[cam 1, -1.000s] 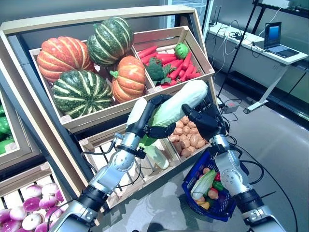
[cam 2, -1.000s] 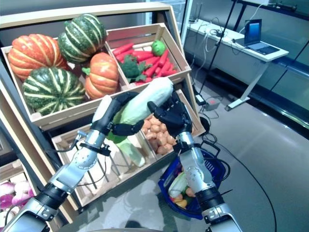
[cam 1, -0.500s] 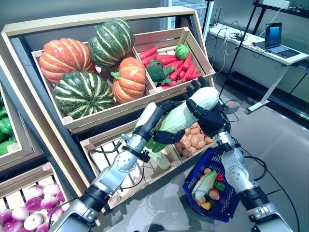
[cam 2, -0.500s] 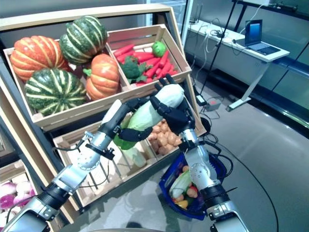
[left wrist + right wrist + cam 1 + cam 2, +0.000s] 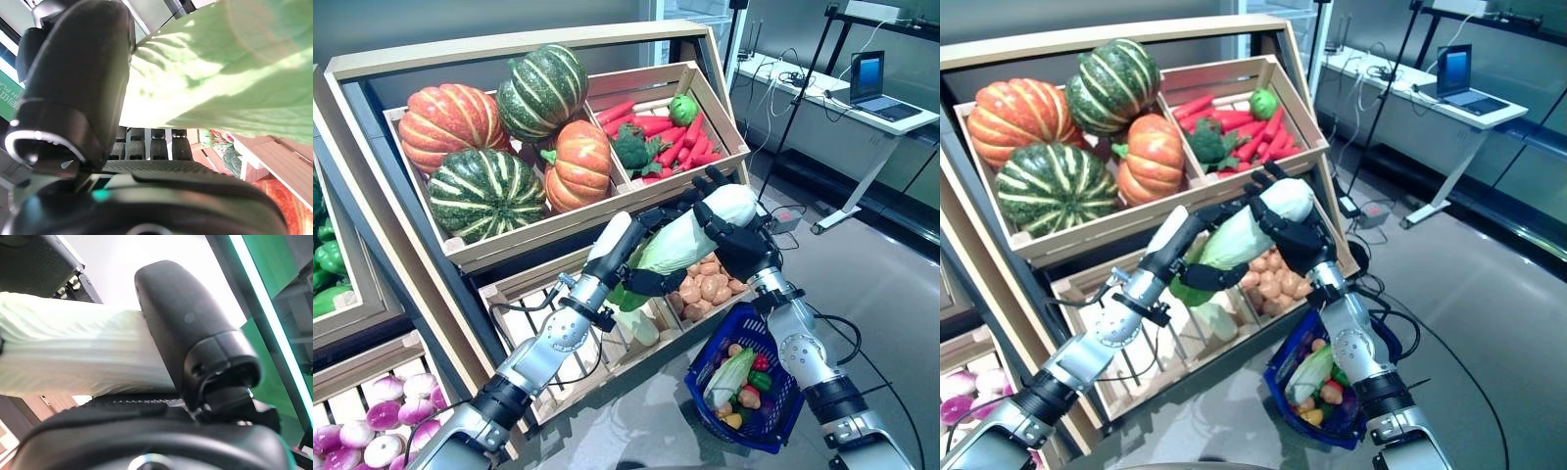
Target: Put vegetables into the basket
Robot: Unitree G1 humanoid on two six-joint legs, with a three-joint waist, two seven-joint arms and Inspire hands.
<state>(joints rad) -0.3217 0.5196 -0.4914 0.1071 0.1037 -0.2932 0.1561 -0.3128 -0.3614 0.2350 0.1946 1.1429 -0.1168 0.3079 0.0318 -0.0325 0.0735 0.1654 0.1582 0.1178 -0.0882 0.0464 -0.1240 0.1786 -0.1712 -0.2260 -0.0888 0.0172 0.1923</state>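
A long pale-green napa cabbage (image 5: 680, 238) hangs in the air in front of the lower crates, held at one end. My left hand (image 5: 628, 257) is curled round its leafy green end, and my right hand (image 5: 740, 239) is starting to close round its white stem end. The left wrist view shows green leaf (image 5: 220, 73) against my thumb (image 5: 78, 93); the right wrist view shows the white ribbed stem (image 5: 73, 352) under my thumb (image 5: 190, 328). Below my right arm, on the floor, stands the blue basket (image 5: 773, 434) with another cabbage (image 5: 726, 374) and small vegetables inside.
A wooden rack carries a crate of pumpkins (image 5: 499, 137), a crate of carrots and broccoli (image 5: 661, 132), a crate of potatoes (image 5: 705, 284) and purple-white turnips (image 5: 372, 436) at lower left. A desk with a laptop (image 5: 876, 83) stands far right.
My left hand has carried the cabbage a little to the right, nearer the basket. The camera has shifted slightly.
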